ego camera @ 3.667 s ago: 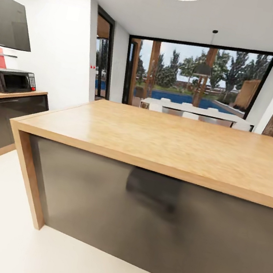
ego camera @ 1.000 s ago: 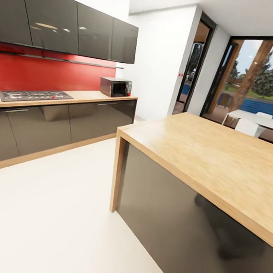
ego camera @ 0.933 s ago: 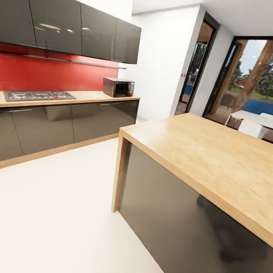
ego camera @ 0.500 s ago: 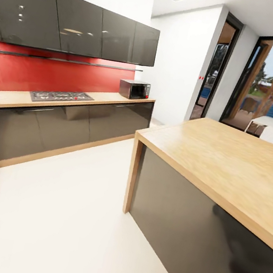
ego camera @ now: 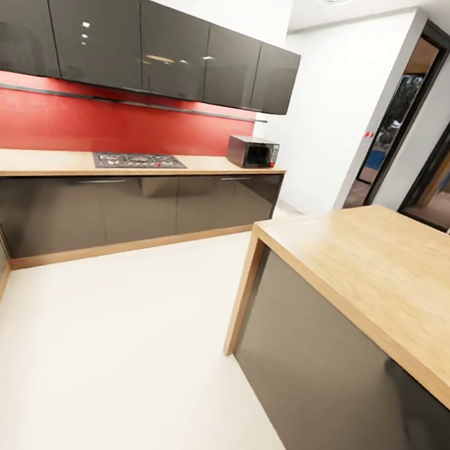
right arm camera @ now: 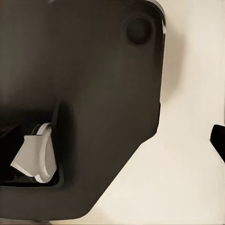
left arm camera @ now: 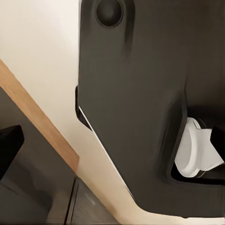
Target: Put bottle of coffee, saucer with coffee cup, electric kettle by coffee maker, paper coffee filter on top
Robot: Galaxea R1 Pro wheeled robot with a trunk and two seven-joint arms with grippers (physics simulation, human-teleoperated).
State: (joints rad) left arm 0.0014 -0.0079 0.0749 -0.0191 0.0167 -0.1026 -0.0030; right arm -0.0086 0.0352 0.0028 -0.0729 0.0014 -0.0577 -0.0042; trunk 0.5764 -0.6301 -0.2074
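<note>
The coffee maker, bottle of coffee, paper coffee filter, saucer, coffee cup and electric kettle are out of view. In the head view a light-wood worktop (ego camera: pixel 44 162) over glossy dark-grey fronts runs along a red wall, with a thin dark ledge (ego camera: pixel 129 101) above it that carries nothing. The left wrist view looks down on my dark base (left arm camera: pixel 140 93) and a white wheel (left arm camera: pixel 197 150); the right wrist view shows the same base (right arm camera: pixel 84 93). One dark tip (left arm camera: pixel 9 145) and another dark tip (right arm camera: pixel 218 140) sit at the picture edges; I cannot tell how the jaws stand.
A gas hob (ego camera: pixel 139 160) and a microwave (ego camera: pixel 252 152) sit on the wall worktop, under dark wall cabinets (ego camera: pixel 138 47). The big wooden island (ego camera: pixel 367 257) with dark sides stands close on the right. White floor (ego camera: pixel 126 326) lies between them. A doorway (ego camera: pixel 399 115) opens beyond.
The whole picture has swung: the camera has turned left, from facing the island to facing the wall worktop. Hob, microwave and island have slid rightward in the picture.
</note>
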